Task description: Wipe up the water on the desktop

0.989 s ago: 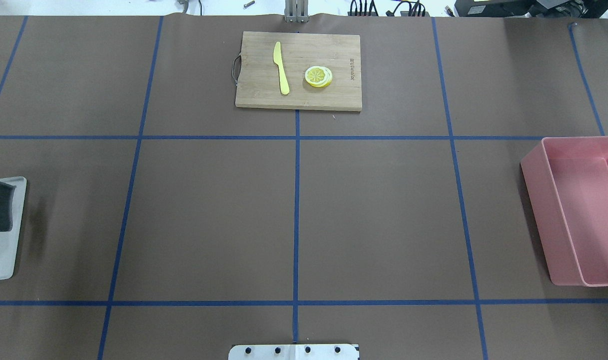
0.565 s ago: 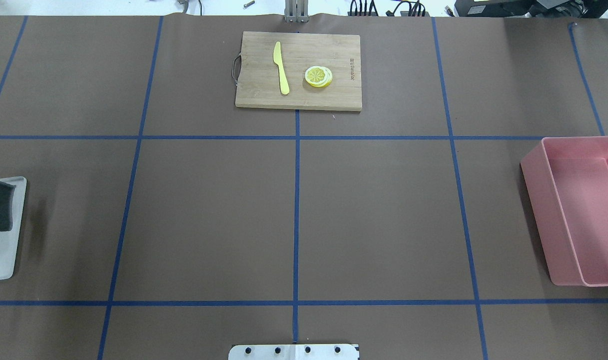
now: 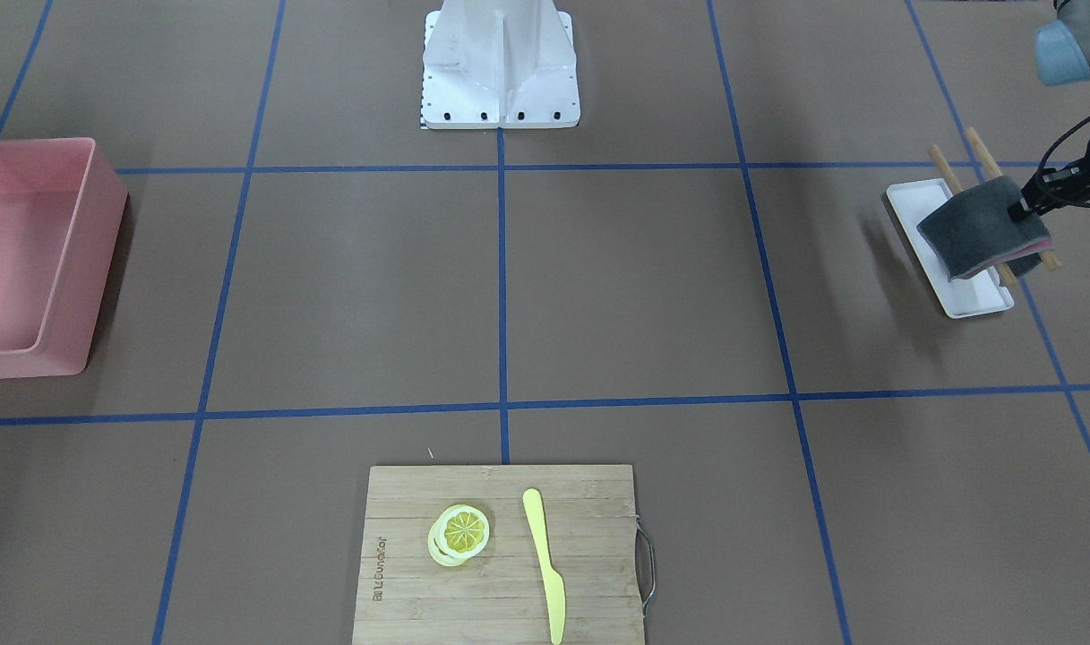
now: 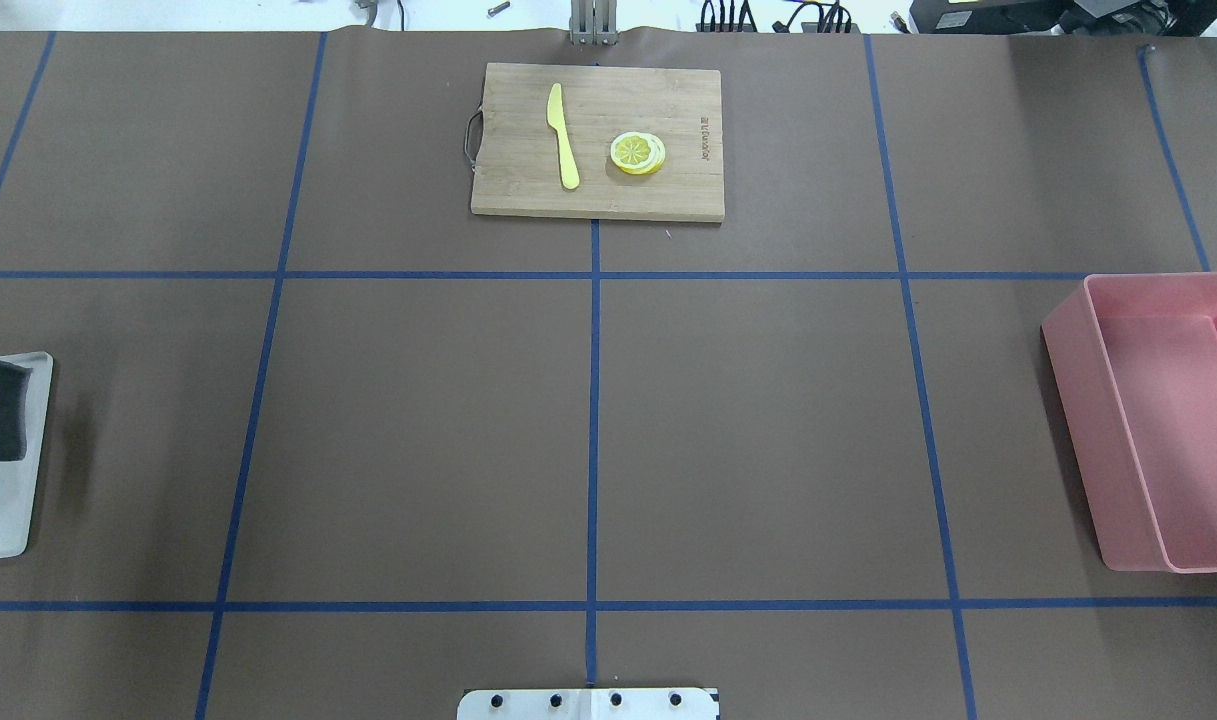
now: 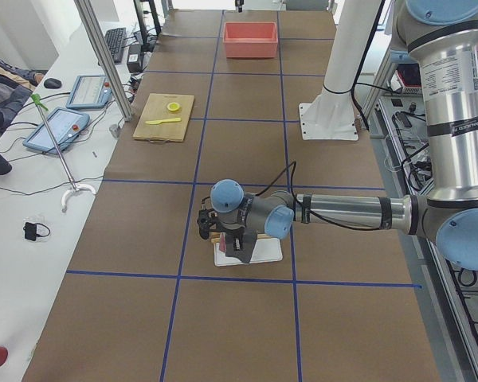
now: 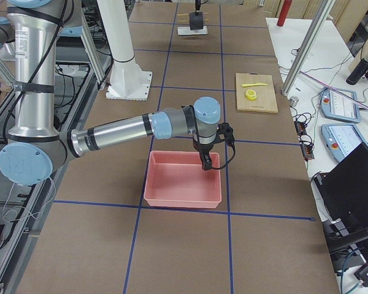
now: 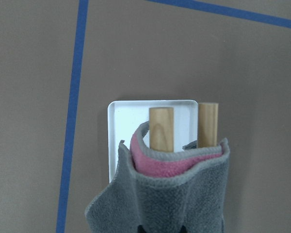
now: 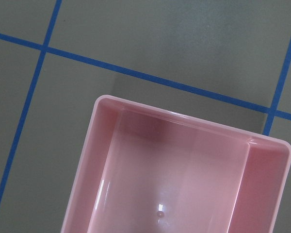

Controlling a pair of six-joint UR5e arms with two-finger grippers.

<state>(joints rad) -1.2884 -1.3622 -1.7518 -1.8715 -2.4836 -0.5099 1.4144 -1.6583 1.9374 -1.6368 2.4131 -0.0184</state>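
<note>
You've got the left gripper (image 3: pixel 1017 213) pinched on the folded grey cloth (image 3: pixel 970 235) over the white tray (image 3: pixel 912 201) by the left edge of the desktop (image 4: pixel 418 440), whose long axis runs left-right, and the right gripper (image 6: pixel 205 162), opening impossible to tell, over the pink bin (image 6: pixel 181 201) by the right edge.

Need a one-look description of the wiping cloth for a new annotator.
On the brown desktop with blue tape lines, go to the robot's left end, where a small white tray sits. The grey cloth hangs above it, pinched by the left end effector. It is the only soft thing there, grey outside and pink inside, unlike the two wooden sticks beside it.
</note>
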